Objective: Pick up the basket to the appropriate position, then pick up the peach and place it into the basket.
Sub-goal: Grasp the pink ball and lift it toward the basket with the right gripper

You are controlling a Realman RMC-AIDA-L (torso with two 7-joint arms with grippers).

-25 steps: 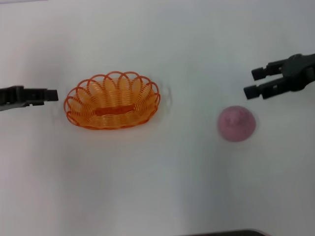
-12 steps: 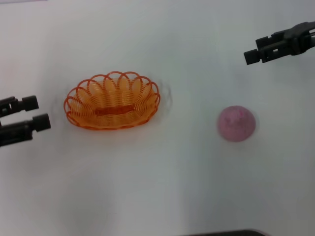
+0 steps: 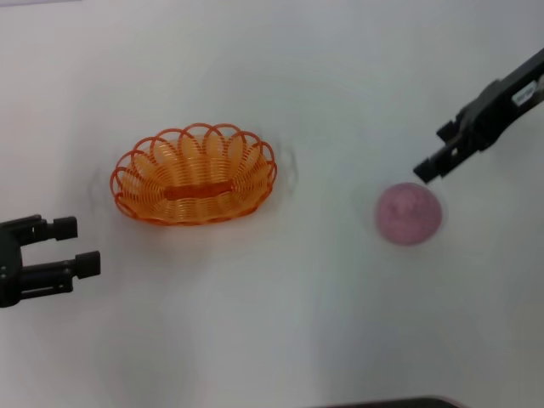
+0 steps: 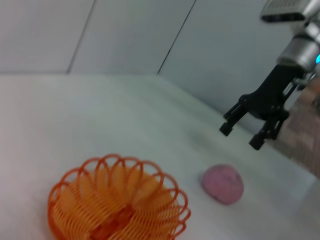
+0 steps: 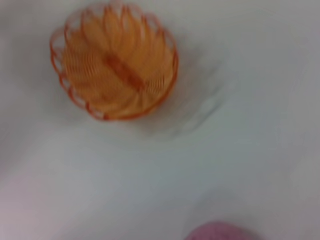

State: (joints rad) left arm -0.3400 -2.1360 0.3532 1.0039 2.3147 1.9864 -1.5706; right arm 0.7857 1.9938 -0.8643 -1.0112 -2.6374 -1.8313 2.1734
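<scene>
Right gripper [image 3: 435, 151], fingers parted, angled down from the far right, tips just above and beside the peach [image 3: 409, 213], not touching. Left gripper [image 3: 72, 246], fingers spread and empty, low at the left edge, near but apart from the basket [image 3: 195, 173]. Basket: oval orange wire with looped scalloped rim, upright on the white table [image 3: 280, 323]. Peach: round, matte pink-purple, faintly speckled, well right of the basket.

My head view is bright and evenly lit, shadows faint. My right wrist view smears the basket [image 5: 114, 70] with blur.
</scene>
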